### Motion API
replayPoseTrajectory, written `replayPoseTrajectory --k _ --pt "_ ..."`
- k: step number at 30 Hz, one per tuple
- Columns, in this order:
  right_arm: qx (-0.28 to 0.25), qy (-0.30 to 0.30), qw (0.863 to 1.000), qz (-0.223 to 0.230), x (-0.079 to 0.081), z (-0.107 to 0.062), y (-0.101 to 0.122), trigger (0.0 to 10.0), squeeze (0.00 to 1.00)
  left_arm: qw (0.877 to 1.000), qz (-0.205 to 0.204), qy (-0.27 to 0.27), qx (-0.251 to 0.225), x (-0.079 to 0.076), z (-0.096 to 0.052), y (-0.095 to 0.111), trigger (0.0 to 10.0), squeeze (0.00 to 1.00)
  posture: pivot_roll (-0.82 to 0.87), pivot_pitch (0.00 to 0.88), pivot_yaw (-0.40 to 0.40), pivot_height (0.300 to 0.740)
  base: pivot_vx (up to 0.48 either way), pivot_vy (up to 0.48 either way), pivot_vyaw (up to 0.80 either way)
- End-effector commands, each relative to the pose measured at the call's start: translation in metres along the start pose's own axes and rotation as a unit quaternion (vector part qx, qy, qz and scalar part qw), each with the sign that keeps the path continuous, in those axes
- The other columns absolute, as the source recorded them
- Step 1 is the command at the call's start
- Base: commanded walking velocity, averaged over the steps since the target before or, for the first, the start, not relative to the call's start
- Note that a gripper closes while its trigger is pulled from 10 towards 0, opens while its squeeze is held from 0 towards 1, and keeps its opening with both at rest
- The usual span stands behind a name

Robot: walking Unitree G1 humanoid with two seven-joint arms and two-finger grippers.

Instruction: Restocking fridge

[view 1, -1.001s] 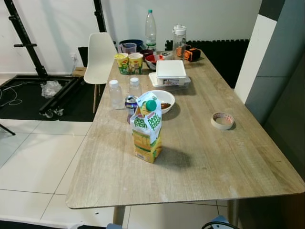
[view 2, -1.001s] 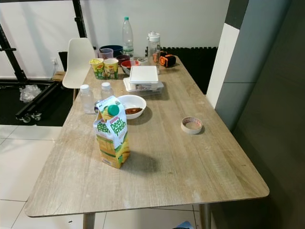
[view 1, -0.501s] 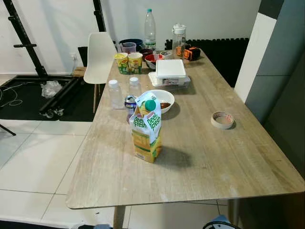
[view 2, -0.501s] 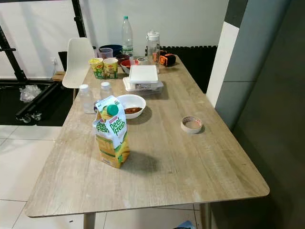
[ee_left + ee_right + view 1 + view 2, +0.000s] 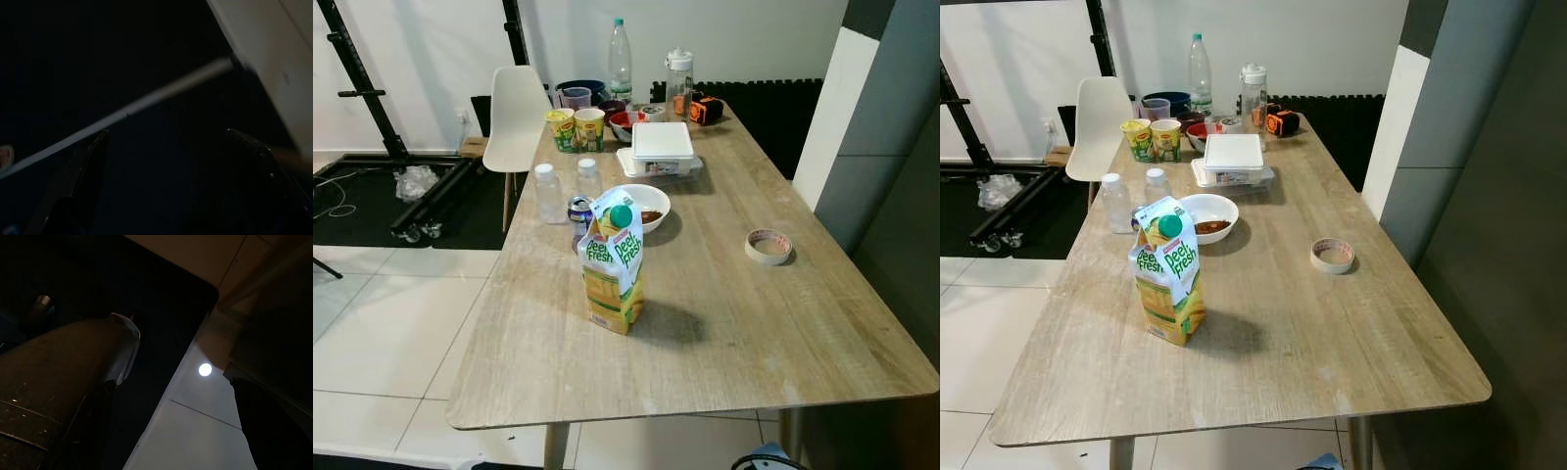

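Both eye views look forward and down from head height along the long pale wooden surface (image 5: 724,323), sharing its whole length from near edge to far wall, the right eye's picture shifted slightly sideways. Each wrist view looks out along its own pincer from low, dark shade, close to the tiled floor (image 5: 205,431).

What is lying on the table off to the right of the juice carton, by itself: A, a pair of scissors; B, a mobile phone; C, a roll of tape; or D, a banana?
C: a roll of tape lies flat on the wooden table, apart from everything else, to the right of the upright juice carton.
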State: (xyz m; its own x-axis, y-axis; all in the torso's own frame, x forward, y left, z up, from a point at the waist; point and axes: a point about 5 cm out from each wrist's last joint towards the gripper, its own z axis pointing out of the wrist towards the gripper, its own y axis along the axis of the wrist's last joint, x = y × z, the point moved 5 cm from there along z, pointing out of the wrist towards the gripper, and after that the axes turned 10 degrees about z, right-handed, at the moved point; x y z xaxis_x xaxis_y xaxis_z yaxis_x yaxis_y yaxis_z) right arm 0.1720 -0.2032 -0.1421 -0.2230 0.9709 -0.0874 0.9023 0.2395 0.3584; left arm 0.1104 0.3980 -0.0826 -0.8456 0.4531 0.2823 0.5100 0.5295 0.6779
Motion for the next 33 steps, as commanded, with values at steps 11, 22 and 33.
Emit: replayPoseTrajectory --k 11,22,33 --pt "0.009 -0.005 1.000 0.013 -0.003 -0.001 -0.007 10.0 0.00 0.944 -0.202 0.034 -0.259 0.052 -0.015 0.193 10.0 0.00 -0.04 0.000 0.005 0.740 0.000 0.000 0.00" --pt "0.010 -0.005 1.000 0.015 -0.003 -0.001 -0.008 10.0 0.00 0.788 -0.235 -0.250 -0.511 -0.010 -0.120 0.340 10.0 0.00 -0.04 0.000 0.005 0.740 0.000 0.000 0.00" --pt "0.011 -0.005 1.000 0.016 -0.002 -0.001 -0.009 10.0 0.00 0.570 -0.010 -0.585 -0.577 -0.134 -0.259 0.322 10.0 0.00 -0.04 0.000 0.007 0.740 0.000 0.000 0.00"
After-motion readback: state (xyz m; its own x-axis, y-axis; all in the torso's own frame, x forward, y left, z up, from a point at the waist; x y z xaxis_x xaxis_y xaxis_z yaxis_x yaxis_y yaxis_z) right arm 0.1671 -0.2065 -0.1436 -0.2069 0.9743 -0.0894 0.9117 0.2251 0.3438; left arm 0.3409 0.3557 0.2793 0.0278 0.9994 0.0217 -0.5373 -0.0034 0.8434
